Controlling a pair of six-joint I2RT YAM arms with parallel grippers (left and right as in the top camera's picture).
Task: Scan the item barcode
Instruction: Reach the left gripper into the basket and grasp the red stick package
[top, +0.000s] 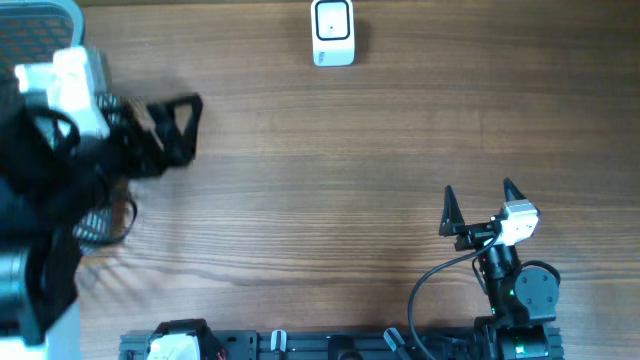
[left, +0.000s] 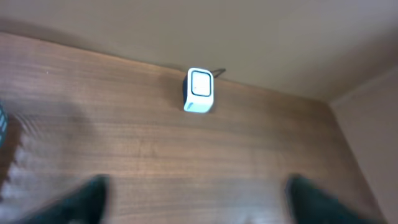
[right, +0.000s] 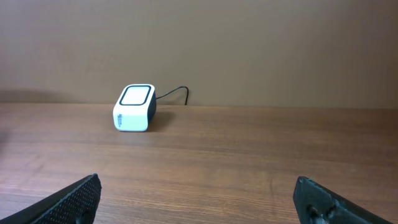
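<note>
Both grippers empty-handed, scanner at the far edge of the bench (top: 330, 180)
Near the front edge on the right, the right gripper (top: 479, 190) has its fingers spread wide with nothing between them. Farther back, by the left edge, the left gripper (top: 188, 128) is also spread and empty, though its wrist view is blurred. The scanner (top: 332, 32) sits at the middle of the far edge, window up, long axis running front to back and cable leading off behind. It lies ahead and to the right of the left gripper, which I judge the nearer of the two. No barcoded item can be made out. The left arm covers most of a mesh basket (top: 40, 25) at the far-left corner, so its contents are hidden
</note>
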